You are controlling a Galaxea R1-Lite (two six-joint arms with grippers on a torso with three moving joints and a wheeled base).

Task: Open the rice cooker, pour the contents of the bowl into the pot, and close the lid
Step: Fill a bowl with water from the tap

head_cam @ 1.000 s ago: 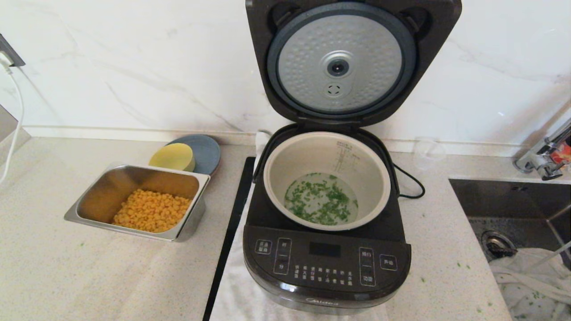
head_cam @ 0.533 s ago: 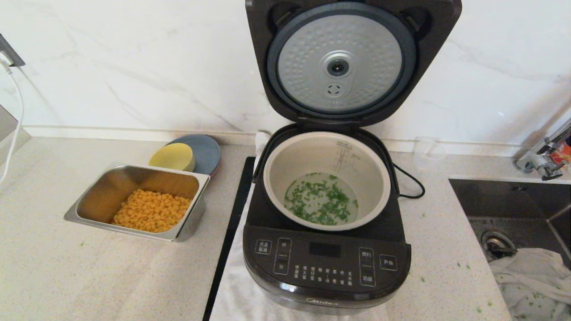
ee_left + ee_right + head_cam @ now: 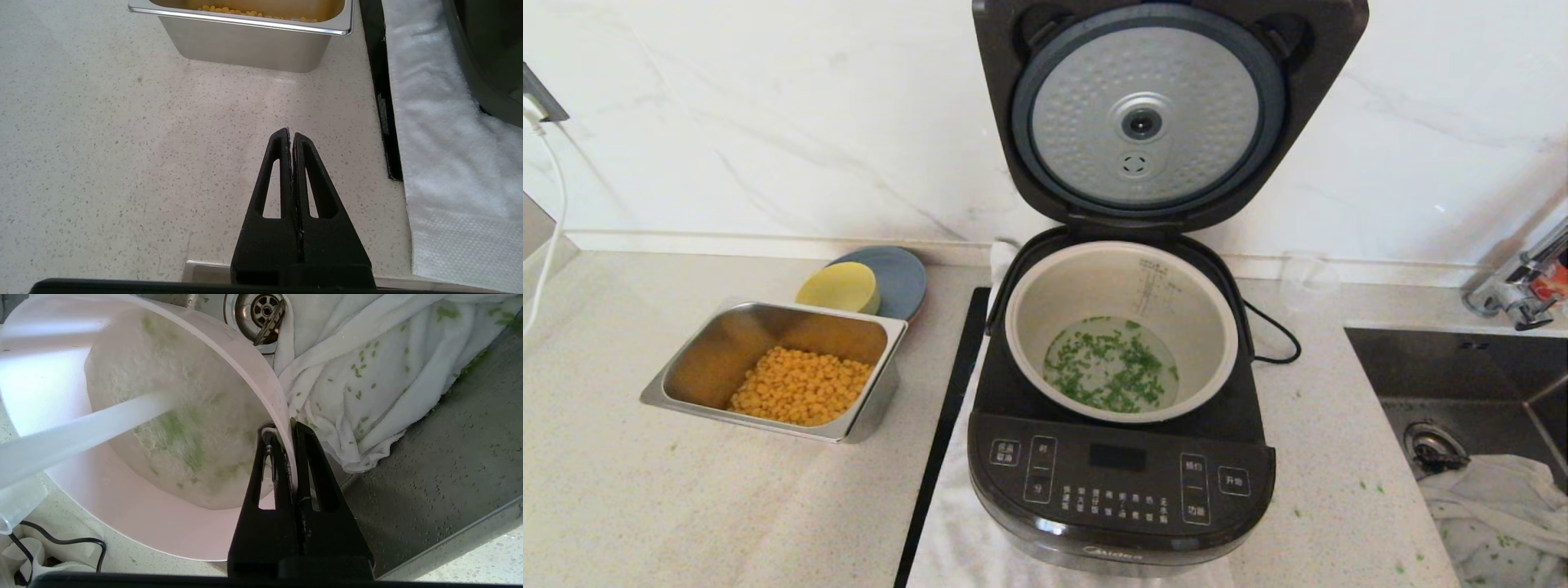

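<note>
right gripper pinching bowl rim between its fingers, water and green bits in the bowl | lid up, greens in pot | left gripper pressed together, empty

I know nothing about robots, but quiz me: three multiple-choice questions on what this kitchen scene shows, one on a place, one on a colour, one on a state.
1. Where do the chopped green bits mostly lie?
A. in the steel tray
B. in the pot
C. on the blue plate

2. What colour is the food in the steel tray?
A. yellow
B. red
C. white

3. How is the cooker's lid?
A. shut
B. taken off and lying on the counter
C. standing open

Answers:
1 B: the green bits cover the bottom of the pot inside the rice cooker.
2 A: the steel tray holds yellow corn kernels.
3 C: the lid stands upright behind the pot, its silver inner plate facing forward.
</note>
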